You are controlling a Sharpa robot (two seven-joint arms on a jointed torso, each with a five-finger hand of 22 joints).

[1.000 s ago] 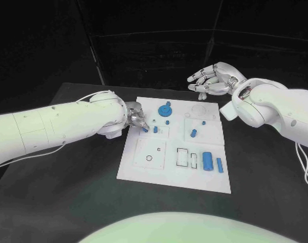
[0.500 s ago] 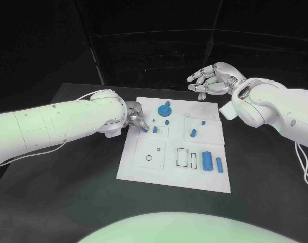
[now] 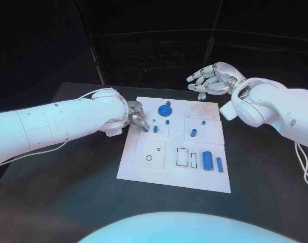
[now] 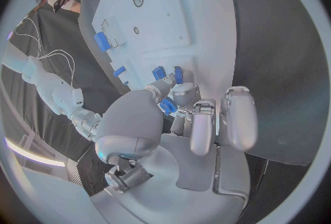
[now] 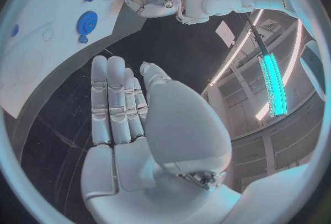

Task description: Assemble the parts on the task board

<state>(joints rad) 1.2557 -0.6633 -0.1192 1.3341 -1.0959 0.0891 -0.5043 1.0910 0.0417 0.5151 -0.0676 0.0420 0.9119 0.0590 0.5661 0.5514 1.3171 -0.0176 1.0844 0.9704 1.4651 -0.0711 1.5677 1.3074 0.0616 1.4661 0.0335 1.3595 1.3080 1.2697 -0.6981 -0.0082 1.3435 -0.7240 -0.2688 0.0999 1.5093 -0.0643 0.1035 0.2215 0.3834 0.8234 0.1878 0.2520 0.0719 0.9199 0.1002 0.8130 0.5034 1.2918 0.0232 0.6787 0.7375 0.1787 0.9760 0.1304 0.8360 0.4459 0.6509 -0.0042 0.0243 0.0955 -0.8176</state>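
A small blue part sits at the left edge of the task board, pinched between the fingertips of the left hand; the left wrist view shows the same part grasped just above the white plate. Other blue parts, among them a gear and a cylinder, lie farther across the board. The right hand hovers beyond the far edge, released and grasping nothing. Risk: a tilted part could jam at its slot or slip from the pinch onto the counter.
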